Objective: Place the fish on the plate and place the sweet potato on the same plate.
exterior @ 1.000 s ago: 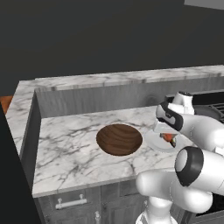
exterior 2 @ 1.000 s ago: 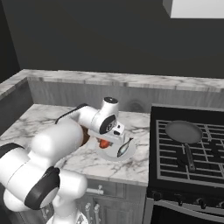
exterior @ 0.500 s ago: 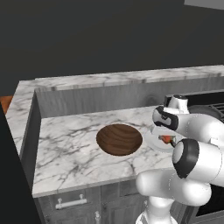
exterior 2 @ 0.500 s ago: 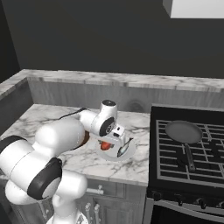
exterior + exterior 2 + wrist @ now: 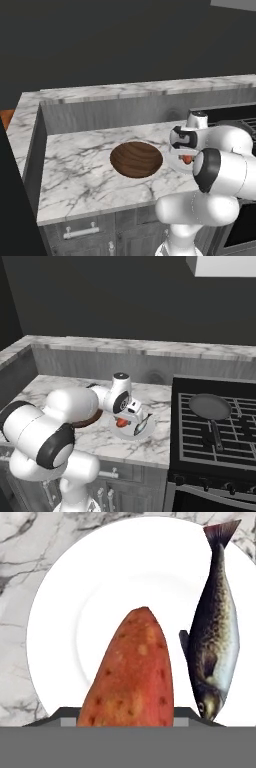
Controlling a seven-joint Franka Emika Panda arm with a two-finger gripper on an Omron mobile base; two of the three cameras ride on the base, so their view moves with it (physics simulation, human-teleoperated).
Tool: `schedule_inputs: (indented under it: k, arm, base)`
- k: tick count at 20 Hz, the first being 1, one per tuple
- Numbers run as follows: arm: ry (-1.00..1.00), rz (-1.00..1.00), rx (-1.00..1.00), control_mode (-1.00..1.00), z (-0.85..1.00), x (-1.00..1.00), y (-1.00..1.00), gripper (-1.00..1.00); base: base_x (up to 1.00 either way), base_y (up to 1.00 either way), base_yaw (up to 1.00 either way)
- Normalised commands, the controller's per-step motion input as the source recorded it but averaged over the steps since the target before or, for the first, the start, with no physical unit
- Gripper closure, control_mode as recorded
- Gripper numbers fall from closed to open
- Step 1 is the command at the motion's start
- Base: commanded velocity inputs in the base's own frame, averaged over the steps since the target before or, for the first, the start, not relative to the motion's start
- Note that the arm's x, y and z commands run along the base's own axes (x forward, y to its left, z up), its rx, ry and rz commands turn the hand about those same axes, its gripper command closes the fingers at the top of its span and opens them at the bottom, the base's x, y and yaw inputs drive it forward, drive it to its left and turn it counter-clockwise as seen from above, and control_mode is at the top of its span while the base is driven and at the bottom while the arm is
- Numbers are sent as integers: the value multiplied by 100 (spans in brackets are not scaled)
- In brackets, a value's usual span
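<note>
Hand view, nearest first: sweet potato (image 5: 132, 672) rises from the bottom edge, its lower end cut off, its tip over the middle of the plate (image 5: 65, 602). Finger tips are hidden behind it, so the gap between them cannot be read directly; the potato sits right where they would close, and the pincer appears clamped on it at a middling width. Whether the potato touches the plate cannot be told.

Fish (image 5: 215, 632) lies on the plate just beside the potato, head toward the camera, tail reaching the far rim. Marble tabletop (image 5: 20, 542) shows around the plate.

Right base view: pincer (image 5: 131, 415) low over the plate (image 5: 125, 434), orange potato (image 5: 121, 423) under the hand, fish (image 5: 141, 426) a thin grey sliver beside it. Plate partly masked by the arm. Brown bowl (image 5: 90, 418) mostly hidden behind the forearm. Farther right, a frying pan (image 5: 210, 408) rests on the stove (image 5: 200, 456).

Left base view: bowl (image 5: 136, 159) in full sight on the tabletop (image 5: 75, 165); potato (image 5: 187, 159) a small orange patch beneath the wrist; plate rim (image 5: 175, 165) barely visible.
</note>
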Motion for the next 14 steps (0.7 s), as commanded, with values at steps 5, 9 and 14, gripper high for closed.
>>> schedule_inputs:
  k: [5,9,14]
  arm:
    - [-3,-6,-6,-100,-19,19,-2,100]
    - [0,-6,0,-100,-20,17,-2,100]
    - [0,-3,0,-100,-18,14,-2,100]
  base:
    - [0,0,0]
    - [0,0,0]
    - [0,0,0]
